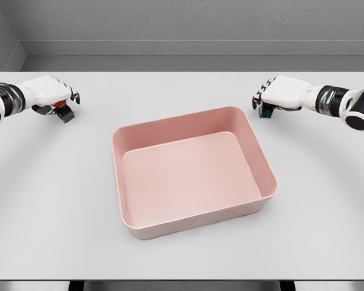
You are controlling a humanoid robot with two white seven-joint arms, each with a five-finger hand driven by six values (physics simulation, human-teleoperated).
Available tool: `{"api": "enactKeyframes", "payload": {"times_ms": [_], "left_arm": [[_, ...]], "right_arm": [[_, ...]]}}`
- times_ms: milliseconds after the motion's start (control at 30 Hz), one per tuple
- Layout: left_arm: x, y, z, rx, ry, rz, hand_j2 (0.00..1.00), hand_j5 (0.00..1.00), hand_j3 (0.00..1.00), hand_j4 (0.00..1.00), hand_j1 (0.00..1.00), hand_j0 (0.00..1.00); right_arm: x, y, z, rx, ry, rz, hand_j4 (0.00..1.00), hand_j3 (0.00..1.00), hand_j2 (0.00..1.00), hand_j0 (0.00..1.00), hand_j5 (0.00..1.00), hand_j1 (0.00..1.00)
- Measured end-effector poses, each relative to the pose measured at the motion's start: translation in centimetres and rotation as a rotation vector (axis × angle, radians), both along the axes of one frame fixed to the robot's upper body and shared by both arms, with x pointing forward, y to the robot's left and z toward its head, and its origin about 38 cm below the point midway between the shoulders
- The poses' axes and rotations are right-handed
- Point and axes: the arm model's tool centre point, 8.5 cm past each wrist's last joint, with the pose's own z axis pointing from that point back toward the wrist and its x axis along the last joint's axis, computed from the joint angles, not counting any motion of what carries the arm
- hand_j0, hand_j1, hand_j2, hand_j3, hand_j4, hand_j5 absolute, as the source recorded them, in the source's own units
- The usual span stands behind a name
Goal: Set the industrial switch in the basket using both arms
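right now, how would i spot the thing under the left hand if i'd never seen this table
Start at the pink basket in the middle of the white table, then look to its upper left, near the table's left edge. There the left hand covers a small dark switch with a red part on top; the item under the right hand shows blue instead.

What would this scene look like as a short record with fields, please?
surface: white table
container: pink basket, at the middle, nothing inside it
left robot hand: at the far left, fingers curled over a small red and black switch
right robot hand: at the far right, fingers curled over a small dark switch with a blue part
switches in the basket: none yet
hands and basket: apart, one hand on each side
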Motion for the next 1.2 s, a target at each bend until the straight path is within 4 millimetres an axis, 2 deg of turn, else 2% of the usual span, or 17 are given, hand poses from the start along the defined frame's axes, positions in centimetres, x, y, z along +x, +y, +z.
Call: {"api": "enactKeyframes", "payload": {"times_ms": [133, 433, 567, 800, 967, 1200], "left_arm": [[0.0, -0.1, 0.0, 0.002, 0.0, -0.004, 0.64, 0.64, 0.64, 0.64, 0.64, 0.64], [-0.1, 0.0, 0.0, 0.007, 0.002, -0.005, 0.61, 0.61, 0.61, 0.61, 0.61, 0.61], [-0.1, 0.0, 0.0, 0.005, 0.0, -0.005, 0.54, 0.54, 0.54, 0.54, 0.54, 0.54], [-0.2, -0.3, 0.1, 0.013, 0.001, -0.027, 0.5, 0.5, 0.5, 0.5, 0.5, 0.5], [-0.9, 0.2, 2.8, 0.007, -0.035, -0.067, 0.5, 0.5, 0.5, 0.5, 0.5, 0.5], [-1.4, -0.4, 4.8, -0.022, -0.057, -0.123, 0.5, 0.5, 0.5, 0.5, 0.5, 0.5]], "right_arm": [[0.0, 0.0, 0.1, 0.002, -0.003, 0.0, 0.52, 0.52, 0.52, 0.52, 0.52, 0.52], [0.1, -0.1, 0.5, 0.008, -0.011, -0.002, 0.5, 0.5, 0.5, 0.5, 0.5, 0.5], [0.3, -0.1, 1.5, 0.022, -0.032, -0.004, 0.5, 0.5, 0.5, 0.5, 0.5, 0.5], [0.5, -0.6, 2.5, 0.047, -0.056, -0.017, 0.49, 0.49, 0.49, 0.49, 0.49, 0.49], [0.3, -2.2, 3.5, 0.05, -0.077, -0.045, 0.49, 0.49, 0.49, 0.49, 0.49, 0.49], [-0.4, -4.0, 4.9, 0.034, -0.106, -0.052, 0.49, 0.49, 0.49, 0.49, 0.49, 0.49]]}}
